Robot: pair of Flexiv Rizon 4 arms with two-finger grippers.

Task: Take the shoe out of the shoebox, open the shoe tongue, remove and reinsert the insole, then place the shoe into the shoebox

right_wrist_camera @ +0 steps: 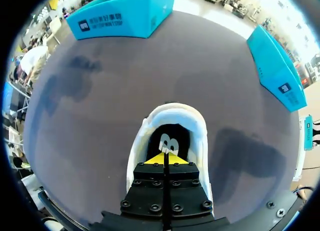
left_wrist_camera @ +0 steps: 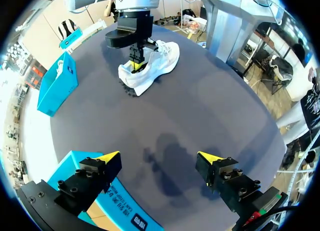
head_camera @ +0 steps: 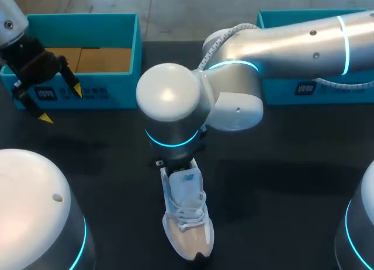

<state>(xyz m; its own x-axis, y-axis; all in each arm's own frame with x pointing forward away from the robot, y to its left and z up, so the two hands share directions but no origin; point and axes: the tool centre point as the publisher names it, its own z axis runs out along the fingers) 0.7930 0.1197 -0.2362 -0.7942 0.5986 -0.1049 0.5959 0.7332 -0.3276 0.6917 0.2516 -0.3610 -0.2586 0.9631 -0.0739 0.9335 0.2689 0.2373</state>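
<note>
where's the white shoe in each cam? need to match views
Head view: white shoe low centre, under the right arm's wrist.
Left wrist view: shoe far ahead of the left gripper, right gripper dipping into it.
Right wrist view: shoe around the right gripper's tips.
Shared landmark: teal shoebox beside the left gripper.

Table (head_camera: 292, 165): dark matte top, soft shadows across it. White shoe (head_camera: 188, 223) stands on it upright on sole, about mid-width, nearer near edge. Toe points to near edge, heel to far edge, laces up. Teal shoebox (head_camera: 125, 83) at far left corner: top open, brown cardboard inside, label on front wall. Second teal box (head_camera: 280, 93) at far right corner, mostly hidden, label on front wall. Boxes well apart; shoe well apart from both.
</note>
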